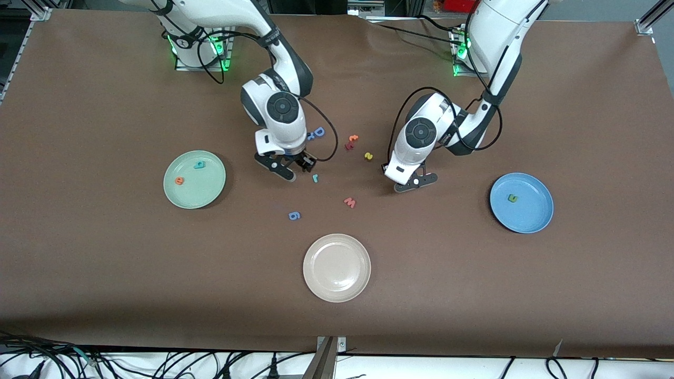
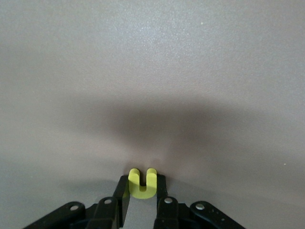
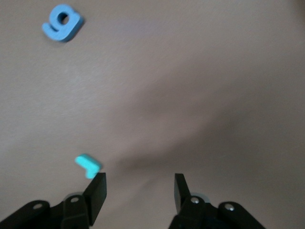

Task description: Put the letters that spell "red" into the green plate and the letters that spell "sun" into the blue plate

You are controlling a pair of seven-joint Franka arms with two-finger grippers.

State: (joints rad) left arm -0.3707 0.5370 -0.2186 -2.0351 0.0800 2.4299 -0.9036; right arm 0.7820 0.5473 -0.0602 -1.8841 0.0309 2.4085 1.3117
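Observation:
The green plate [image 1: 202, 189] toward the right arm's end holds an orange "e" [image 1: 179, 180] and a teal "d" [image 1: 199, 165]. The blue plate [image 1: 532, 210] toward the left arm's end holds a dark green "u" [image 1: 512, 198]. My left gripper [image 1: 413, 182] [image 2: 143, 191] is down at the table, shut on a yellow "n" [image 2: 142, 183], which the front view hides. My right gripper [image 1: 295, 169] [image 3: 139, 191] is open and low. A teal "r" [image 1: 315, 178] [image 3: 88, 165] lies just outside one of its fingers. A yellow "s" [image 1: 368, 156] lies between the two arms.
A beige-white plate [image 1: 337, 267] sits nearest the front camera. Loose letters lie mid-table: a blue "g" [image 1: 294, 215] [image 3: 62, 22], a salmon "w" [image 1: 350, 202], orange and dark red "t" shapes [image 1: 352, 142] and a blue "D" [image 1: 317, 132].

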